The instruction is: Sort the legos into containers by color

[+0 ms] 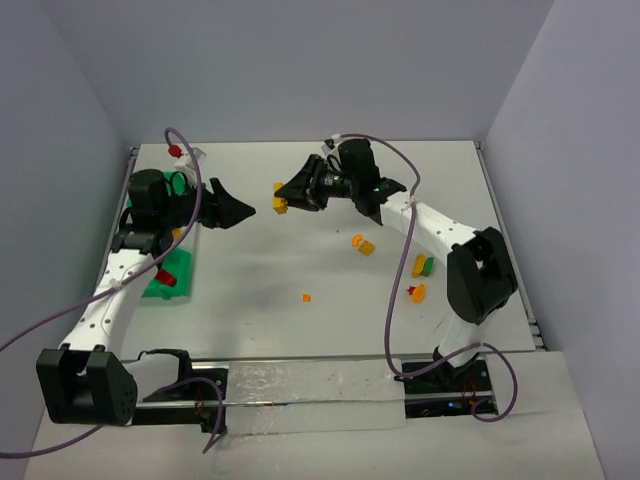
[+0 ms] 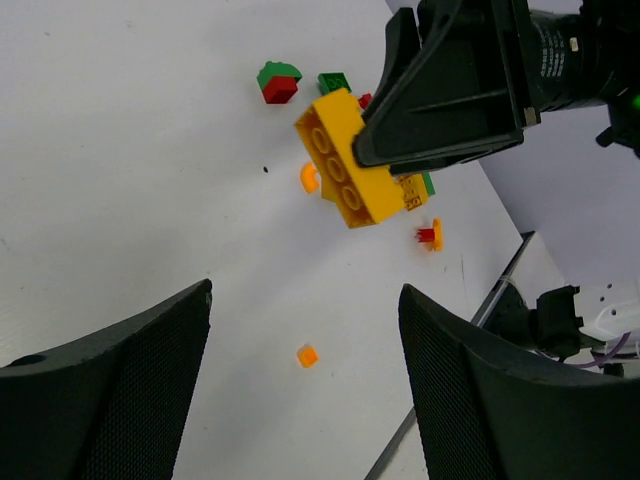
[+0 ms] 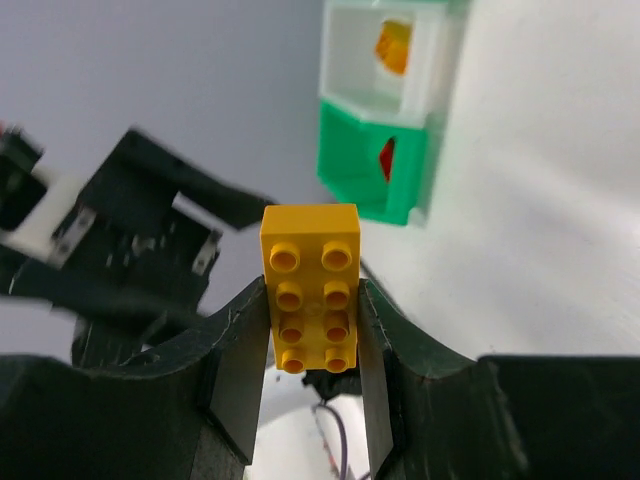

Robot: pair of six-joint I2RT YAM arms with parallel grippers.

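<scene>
1. Two grippers face each other above the table [image 1: 260, 270]. The right gripper [image 3: 312, 300] pinches a yellow brick [image 3: 310, 250] by its long sides, and the far end sticks out past the fingertips.
2. The left gripper [image 2: 305, 295] has its jaws wide and empty. The brick hangs just ahead of their gap, not touching.
3. Step, as judged: a hand-over, to carry the brick to the bins.
4. Next move probably calls for the left jaws to close on the free end before the right lets go. Room is tight, so fingers may clash.
5. Beyond the left jaws, the white bin [image 3: 432, 70] holds an orange piece [image 3: 393, 45] and the adjoining green bin [image 3: 360, 165] holds a red piece [image 3: 387, 158]. The third bin cannot be made out.
6. Loose bricks [image 1: 362, 243] lie unsorted behind the right jaws.
</scene>
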